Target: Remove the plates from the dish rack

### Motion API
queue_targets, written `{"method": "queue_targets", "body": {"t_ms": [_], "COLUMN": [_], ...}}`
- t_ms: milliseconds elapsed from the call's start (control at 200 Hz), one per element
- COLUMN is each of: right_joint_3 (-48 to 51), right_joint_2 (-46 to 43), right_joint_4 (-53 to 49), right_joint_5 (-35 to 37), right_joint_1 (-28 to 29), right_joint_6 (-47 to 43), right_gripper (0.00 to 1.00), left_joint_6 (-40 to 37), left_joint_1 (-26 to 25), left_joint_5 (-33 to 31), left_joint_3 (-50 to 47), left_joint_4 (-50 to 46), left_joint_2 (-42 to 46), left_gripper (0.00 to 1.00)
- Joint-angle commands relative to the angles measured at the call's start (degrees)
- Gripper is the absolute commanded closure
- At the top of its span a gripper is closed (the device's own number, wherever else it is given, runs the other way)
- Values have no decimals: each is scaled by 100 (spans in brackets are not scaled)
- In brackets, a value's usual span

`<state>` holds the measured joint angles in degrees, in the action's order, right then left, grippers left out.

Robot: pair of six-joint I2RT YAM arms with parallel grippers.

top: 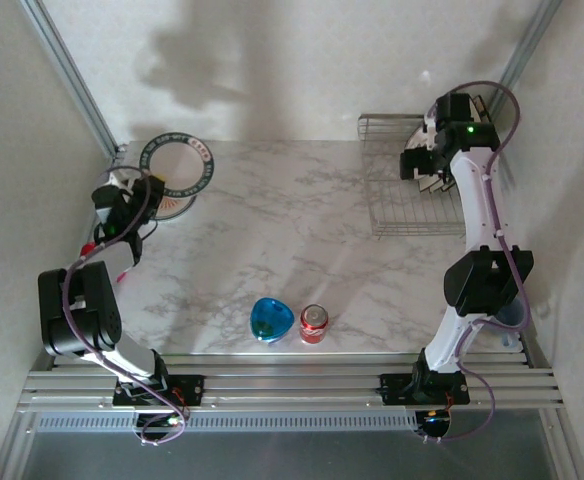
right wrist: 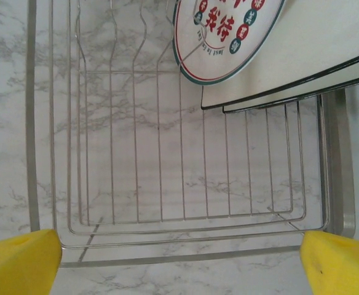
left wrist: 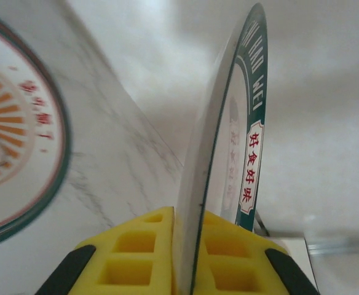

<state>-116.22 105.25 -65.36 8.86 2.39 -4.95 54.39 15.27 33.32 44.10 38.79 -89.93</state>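
The yellow-padded left pincer (left wrist: 185, 249) clamps a round green-rimmed white plate (left wrist: 241, 123) on edge, while the right pincer (right wrist: 179, 264), wide open and empty, faces the silver wire dish rack (right wrist: 130, 153), whose racked plates (right wrist: 225, 37) (standing edgewise) sit upper right, nearer this arm.

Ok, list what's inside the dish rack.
At one end of the dish rack lean a round plate with red characters and at least two square cream plates. The other slots are bare. From above, the right arm covers that end, so more may hide there.
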Motion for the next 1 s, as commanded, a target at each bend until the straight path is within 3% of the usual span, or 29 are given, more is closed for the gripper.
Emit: {"method": "queue_targets", "body": {"t_ms": [0, 390, 996], "right_joint_3": [17, 256, 478], "right_joint_2": [126, 178, 39], "right_joint_4": [-148, -12, 138], "right_joint_5": [144, -94, -322], "right_joint_1": [-17, -20, 57], "right_joint_6": [-133, -119, -199], "right_gripper": [1, 1, 1], "left_joint_6": [253, 272, 335], "left_joint_1": [38, 232, 311], "left_joint_5": [-290, -1111, -1208], "left_joint_3": [-87, -562, -282], "left_joint_4": [636, 433, 991], "left_joint_2": [200, 349, -766], "left_gripper": [100, 100, 100]}}
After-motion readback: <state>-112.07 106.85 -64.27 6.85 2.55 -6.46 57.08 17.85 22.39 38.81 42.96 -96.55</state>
